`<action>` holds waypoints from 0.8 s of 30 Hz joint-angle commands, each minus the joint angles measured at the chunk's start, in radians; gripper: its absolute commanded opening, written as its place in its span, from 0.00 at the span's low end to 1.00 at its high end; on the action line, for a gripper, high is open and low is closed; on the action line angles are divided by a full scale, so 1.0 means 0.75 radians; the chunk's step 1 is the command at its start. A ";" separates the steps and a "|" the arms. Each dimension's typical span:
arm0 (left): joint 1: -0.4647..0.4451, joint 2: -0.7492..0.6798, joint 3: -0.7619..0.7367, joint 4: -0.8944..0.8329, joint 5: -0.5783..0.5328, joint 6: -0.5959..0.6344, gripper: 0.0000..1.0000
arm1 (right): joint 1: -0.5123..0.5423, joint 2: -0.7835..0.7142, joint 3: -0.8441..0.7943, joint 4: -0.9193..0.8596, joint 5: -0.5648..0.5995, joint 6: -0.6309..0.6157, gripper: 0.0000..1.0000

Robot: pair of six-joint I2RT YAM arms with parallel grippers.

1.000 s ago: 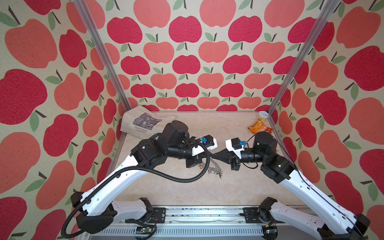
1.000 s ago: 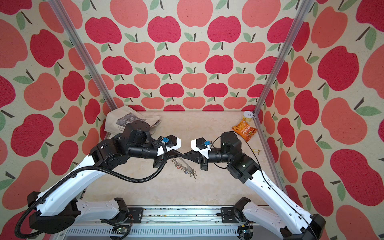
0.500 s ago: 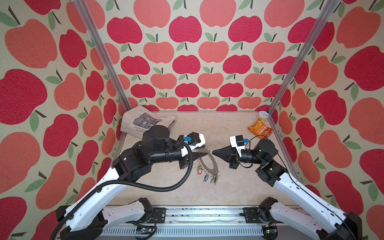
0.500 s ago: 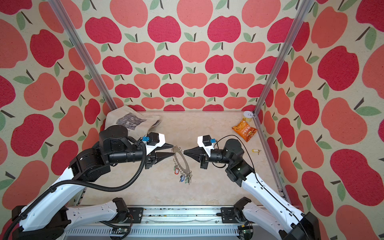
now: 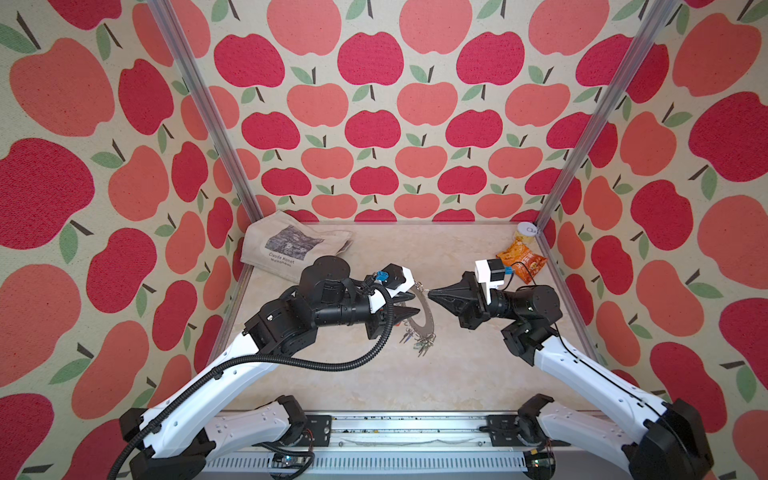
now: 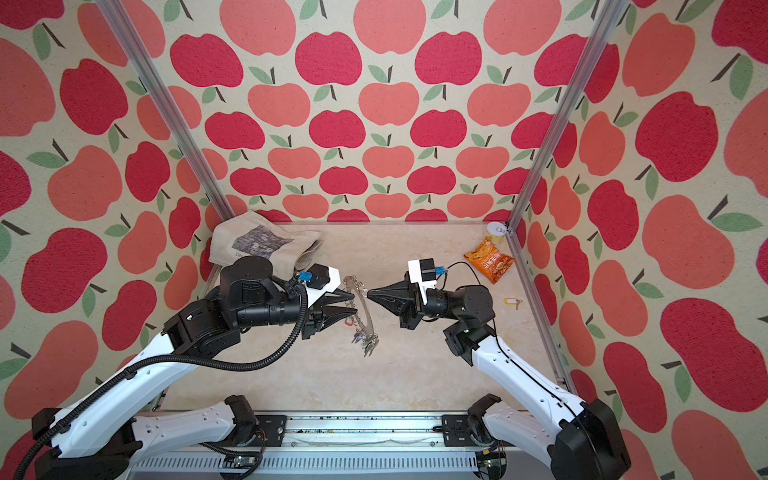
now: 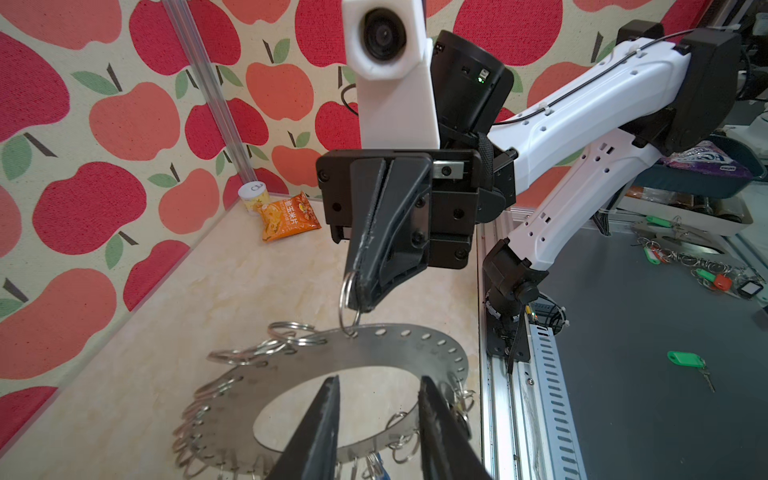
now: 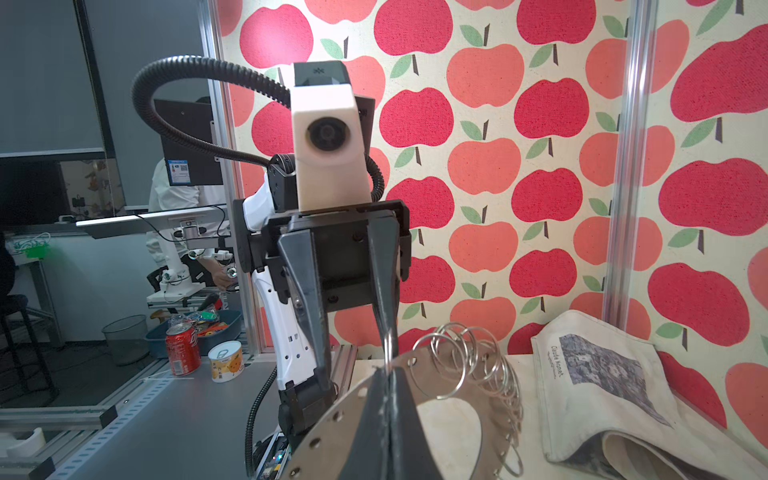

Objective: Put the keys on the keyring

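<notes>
Here, the right hand (image 5: 431, 293) pinches the keyring (image 7: 374, 353).

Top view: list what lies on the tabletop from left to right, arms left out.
Beige printed cloth bag → large flat grey metal keyring → orange snack packet → small key with a yellow plastic tag.

The keyring (image 7: 395, 353) is flat grey metal with a dull brushed face, and its wire loops (image 7: 291, 334) are bright and shiny. The tabletop (image 7: 249, 291) is smooth and marble-look with a faint sheen. The tote bag (image 8: 602, 395) is matt woven cloth. The snack packet (image 7: 289, 216) is glossy, either foil or plastic; I can't tell which. The walls (image 5: 374, 124) are rough fabric.
</notes>
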State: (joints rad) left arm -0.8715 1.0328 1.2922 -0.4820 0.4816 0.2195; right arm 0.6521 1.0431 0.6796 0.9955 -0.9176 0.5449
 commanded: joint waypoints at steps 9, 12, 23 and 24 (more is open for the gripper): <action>0.029 -0.042 -0.062 0.312 0.163 -0.115 0.26 | -0.004 0.053 0.027 0.288 -0.058 0.177 0.00; 0.029 -0.038 -0.068 0.332 0.174 -0.117 0.24 | -0.005 0.053 0.023 0.304 -0.057 0.186 0.00; 0.028 -0.005 -0.083 0.344 0.194 -0.113 0.21 | -0.002 0.049 0.020 0.327 -0.046 0.199 0.00; 0.027 -0.005 -0.083 0.345 0.196 -0.115 0.21 | -0.001 0.050 0.018 0.331 -0.043 0.201 0.00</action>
State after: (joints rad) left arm -0.8532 1.0248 1.2404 -0.2497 0.6037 0.1467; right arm 0.6521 1.0897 0.6800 1.1751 -0.9600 0.6716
